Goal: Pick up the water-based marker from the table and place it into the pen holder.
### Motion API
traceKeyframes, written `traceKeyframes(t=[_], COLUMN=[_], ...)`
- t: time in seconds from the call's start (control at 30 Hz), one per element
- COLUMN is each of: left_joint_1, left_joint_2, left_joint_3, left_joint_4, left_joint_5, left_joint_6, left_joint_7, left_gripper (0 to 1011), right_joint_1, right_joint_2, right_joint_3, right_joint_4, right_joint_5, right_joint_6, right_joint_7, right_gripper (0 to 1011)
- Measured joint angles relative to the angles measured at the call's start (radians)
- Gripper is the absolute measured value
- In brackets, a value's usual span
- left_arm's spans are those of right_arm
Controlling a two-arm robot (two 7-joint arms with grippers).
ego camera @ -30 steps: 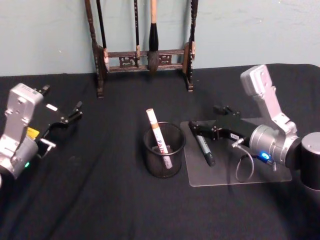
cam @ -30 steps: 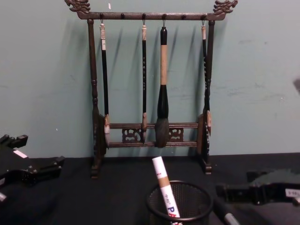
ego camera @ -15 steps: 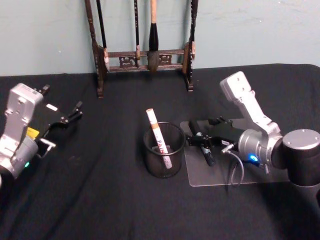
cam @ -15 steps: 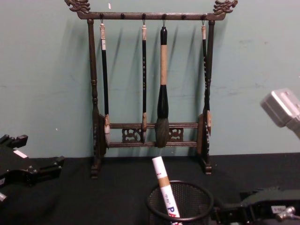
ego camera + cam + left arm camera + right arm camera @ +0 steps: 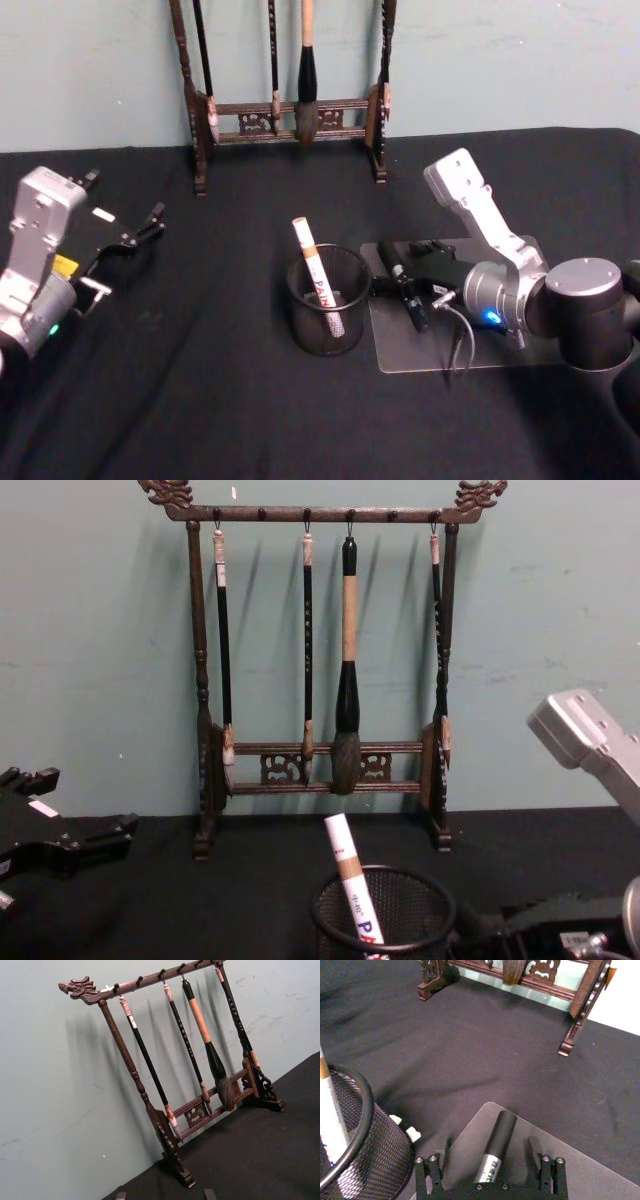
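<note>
Head view: pen holder (image 5: 303, 322) on the table (image 5: 200, 400) has a white marker (image 5: 314, 273) leaning in it. Just beside it, the dark marker (image 5: 413, 302) lies on a grey mat (image 5: 520, 350). Left gripper (image 5: 130, 238) is parked far left.

Left wrist view: its jaws are spread.

Right wrist view: right gripper (image 5: 491, 1149), jaws spread, straddles the dark marker.

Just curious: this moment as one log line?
right gripper: open, straddling black marker on mat; left gripper: open, parked; pen holder: white marker inside
</note>
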Motion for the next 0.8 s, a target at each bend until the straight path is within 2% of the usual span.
traceKeyframes(t=[0.8], left_joint_1=[0.000], left_joint_2=[0.000], left_joint_3=[0.000], left_joint_4=[0.000], left_joint_5=[0.000], left_joint_6=[0.000], left_joint_7=[0.000], left_gripper=[1001], right_joint_1=[-0.008], right_joint_2=[-0.031], right_joint_3=[0.038], right_joint_4=[0.024], right_joint_5=[-0.039], right_joint_6=[-0.007], right_joint_7=[0.026], right_gripper=[1003])
